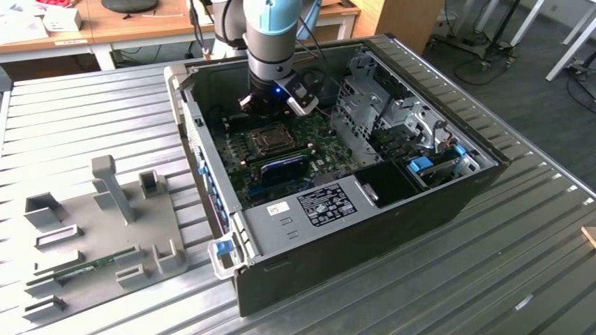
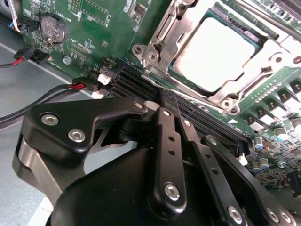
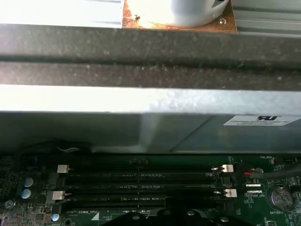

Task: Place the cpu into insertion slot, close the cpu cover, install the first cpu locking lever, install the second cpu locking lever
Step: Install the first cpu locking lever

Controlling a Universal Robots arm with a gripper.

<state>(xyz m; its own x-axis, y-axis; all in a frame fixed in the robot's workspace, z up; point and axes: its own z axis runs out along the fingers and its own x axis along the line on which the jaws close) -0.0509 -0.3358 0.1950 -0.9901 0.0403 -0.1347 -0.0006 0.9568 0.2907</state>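
Right now the black gripper (image 2: 162, 106), jaws pinched together empty, hangs near the pale square cpu (image 2: 216, 52) under its closed silvery cpu cover (image 2: 176, 28).

One computer case (image 1: 336, 272), one green motherboard (image 2: 106, 16). Just ahead of the jaws: four memory slots (image 3: 141, 178) with four white clips (image 3: 63, 168). Beyond them: one cpu (image 2: 211, 52), one cpu cover (image 2: 181, 23). Off to one side: one coin battery (image 2: 51, 28).
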